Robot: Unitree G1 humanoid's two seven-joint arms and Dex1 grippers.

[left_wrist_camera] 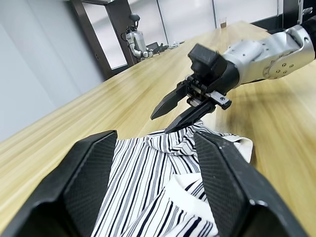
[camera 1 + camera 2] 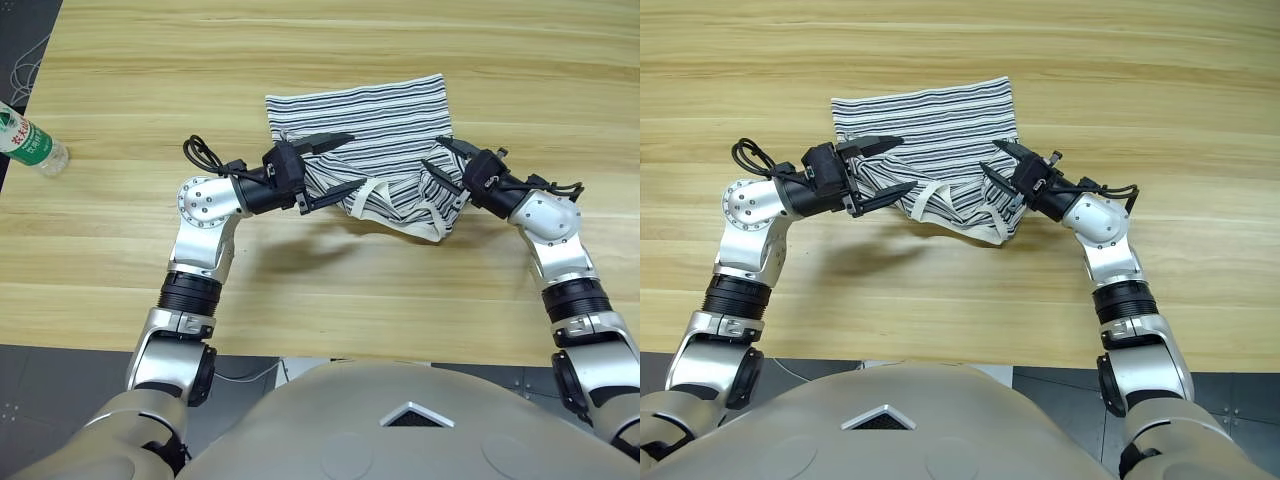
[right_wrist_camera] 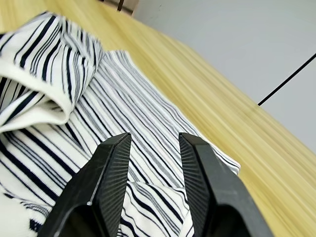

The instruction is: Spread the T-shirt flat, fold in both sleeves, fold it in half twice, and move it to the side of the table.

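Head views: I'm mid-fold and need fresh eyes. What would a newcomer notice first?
The striped T-shirt lies mid-table, smooth at its far side but crumpled along its near edge. Two open grippers flank that crumpled edge, the left gripper at its left end and the right gripper at its right end. A bottle is at the left edge of the table.

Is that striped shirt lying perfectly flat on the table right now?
No, the shirt is bunched into folds along its near edge, between the left gripper and right gripper.
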